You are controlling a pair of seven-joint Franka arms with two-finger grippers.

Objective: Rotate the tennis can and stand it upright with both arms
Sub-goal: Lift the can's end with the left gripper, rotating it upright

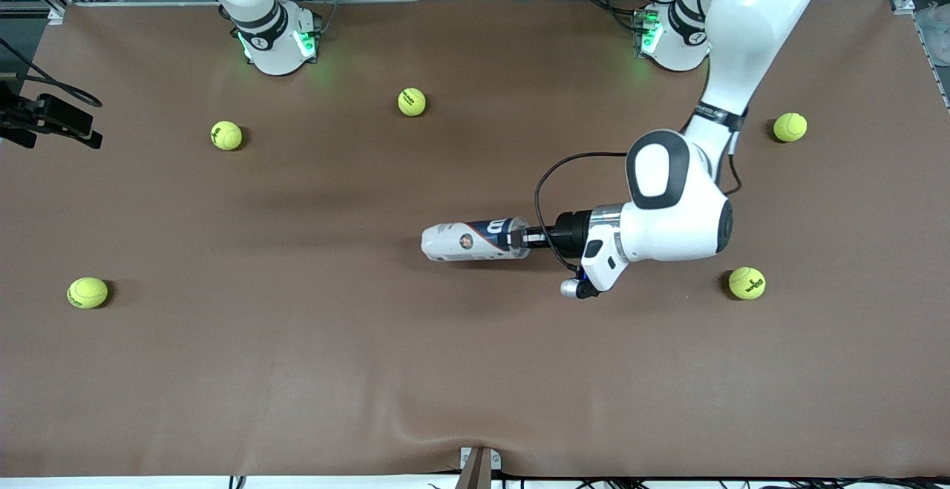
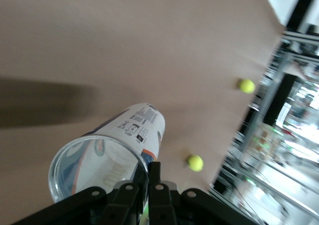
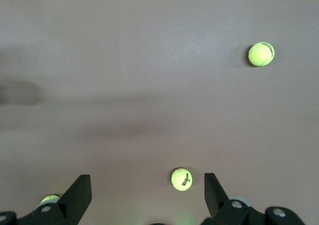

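The tennis can [image 1: 475, 240] is held on its side above the middle of the brown table, its open silver-rimmed end toward the left arm's end. My left gripper [image 1: 522, 238] is shut on that rim. In the left wrist view one finger [image 2: 155, 177] is outside the can [image 2: 119, 145] and the other is inside its mouth. The can looks empty. My right gripper [image 3: 147, 179] is open with nothing between its fingers, high above the table with a tennis ball [image 3: 181, 179] below it. In the front view the right arm's base [image 1: 276, 36] and gripper show.
Several yellow-green tennis balls lie scattered on the mat: one [image 1: 412, 102] near the bases, one [image 1: 226, 135] and one [image 1: 87, 292] toward the right arm's end, one [image 1: 790, 127] and one [image 1: 747, 283] toward the left arm's end. My black right gripper hangs above the table's edge.
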